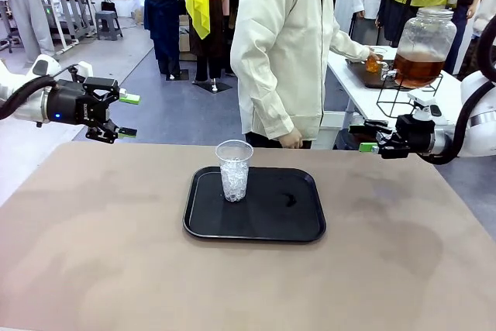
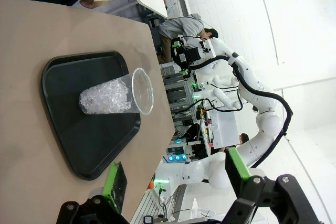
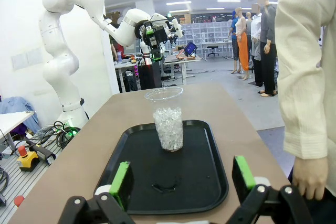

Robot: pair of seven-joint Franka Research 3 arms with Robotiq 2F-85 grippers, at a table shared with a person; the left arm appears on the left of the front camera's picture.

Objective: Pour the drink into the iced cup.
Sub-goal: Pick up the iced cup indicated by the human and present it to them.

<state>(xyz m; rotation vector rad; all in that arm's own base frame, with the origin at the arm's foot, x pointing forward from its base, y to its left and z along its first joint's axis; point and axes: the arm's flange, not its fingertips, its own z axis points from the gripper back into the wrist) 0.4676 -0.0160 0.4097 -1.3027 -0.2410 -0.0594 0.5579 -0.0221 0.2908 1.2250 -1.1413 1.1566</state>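
Ice-filled cup (image 3: 169,123) upright on black tray (image 3: 202,169), gripper (image 3: 182,174) fingers apart.

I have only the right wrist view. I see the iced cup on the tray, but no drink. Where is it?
Observer: In a jar on a side table, beyond your table, far right.
Operator: Is somebody near it?
Observer: Yes. The person's hand is at its tap, with something amber in it.
Operator: How full is the jar?
Observer: The drink fills less than half.
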